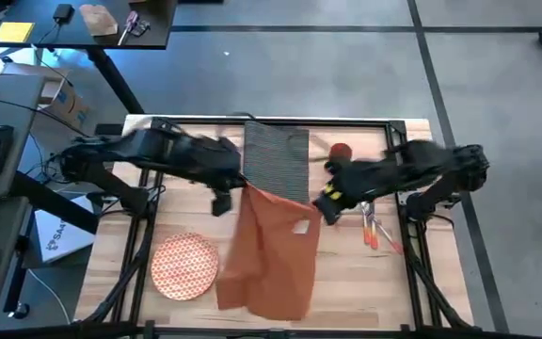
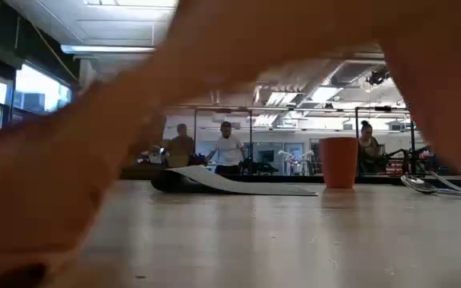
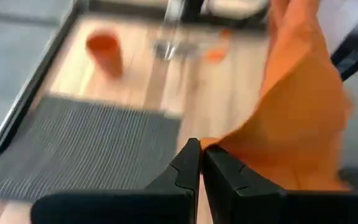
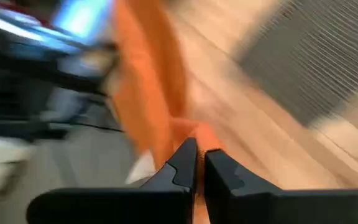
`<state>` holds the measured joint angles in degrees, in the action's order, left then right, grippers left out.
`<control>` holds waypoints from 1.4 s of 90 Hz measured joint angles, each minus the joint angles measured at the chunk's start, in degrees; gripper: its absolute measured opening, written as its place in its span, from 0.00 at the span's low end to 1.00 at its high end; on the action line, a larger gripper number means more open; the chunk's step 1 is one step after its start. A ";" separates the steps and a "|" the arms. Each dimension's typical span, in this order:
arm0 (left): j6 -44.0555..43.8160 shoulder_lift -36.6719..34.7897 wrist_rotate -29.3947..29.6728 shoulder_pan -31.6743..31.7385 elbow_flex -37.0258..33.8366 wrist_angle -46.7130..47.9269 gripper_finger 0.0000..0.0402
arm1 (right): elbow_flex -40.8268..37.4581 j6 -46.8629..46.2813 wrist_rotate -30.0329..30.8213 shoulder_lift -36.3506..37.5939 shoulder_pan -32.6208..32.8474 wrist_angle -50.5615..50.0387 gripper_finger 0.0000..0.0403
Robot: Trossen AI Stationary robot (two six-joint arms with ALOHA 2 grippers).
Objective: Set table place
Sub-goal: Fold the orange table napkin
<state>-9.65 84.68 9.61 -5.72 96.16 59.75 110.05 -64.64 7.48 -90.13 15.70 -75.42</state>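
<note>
Nearest, low in the frame, the plate lies on the table. Centrally, left gripper and right gripper each pinch a napkin corner. Beyond: placemat, cutlery, cup.

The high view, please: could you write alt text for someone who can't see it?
Seen from above, two dark robot arms hold up an orange cloth napkin between them over a wooden table, the left gripper and right gripper each at an upper corner. A grey placemat, patterned plate, red cup and cutlery lie around.
</note>
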 joint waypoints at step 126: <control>-43.47 17.15 -27.58 3.52 -28.56 -19.63 0.27 | -68.49 2.35 -17.49 16.74 -19.69 46.82 0.00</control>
<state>-53.12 101.83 -17.97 -2.20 67.60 40.12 41.56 -62.29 -10.01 -73.38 -3.99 -28.60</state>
